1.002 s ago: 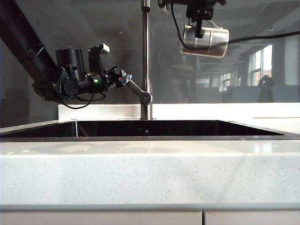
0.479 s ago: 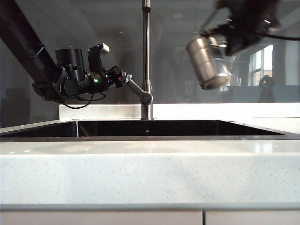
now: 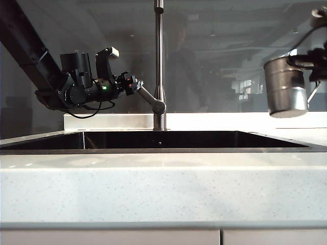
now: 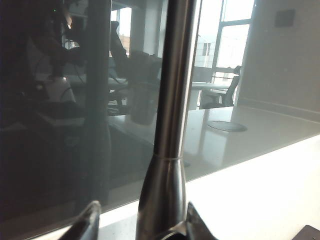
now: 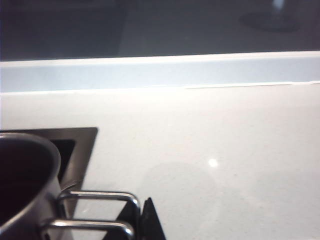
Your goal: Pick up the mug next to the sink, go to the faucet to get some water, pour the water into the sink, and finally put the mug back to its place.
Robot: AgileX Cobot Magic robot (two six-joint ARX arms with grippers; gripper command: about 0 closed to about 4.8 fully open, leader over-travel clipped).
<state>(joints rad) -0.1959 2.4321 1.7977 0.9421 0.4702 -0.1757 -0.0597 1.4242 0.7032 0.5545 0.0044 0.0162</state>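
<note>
Bench at right: we see right gripper (image 3: 309, 64) fingers pinching mug (image 3: 286, 87) handle, upright; left gripper (image 3: 134, 85) fingers spread around faucet (image 3: 159, 61) lever.

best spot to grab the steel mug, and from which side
By its wire loop handle, coming from the handle side, as the right gripper does now at the exterior view's right edge. The mug hangs upright; its ridged round body is wide, the thin loop fits shut jaws.
</note>
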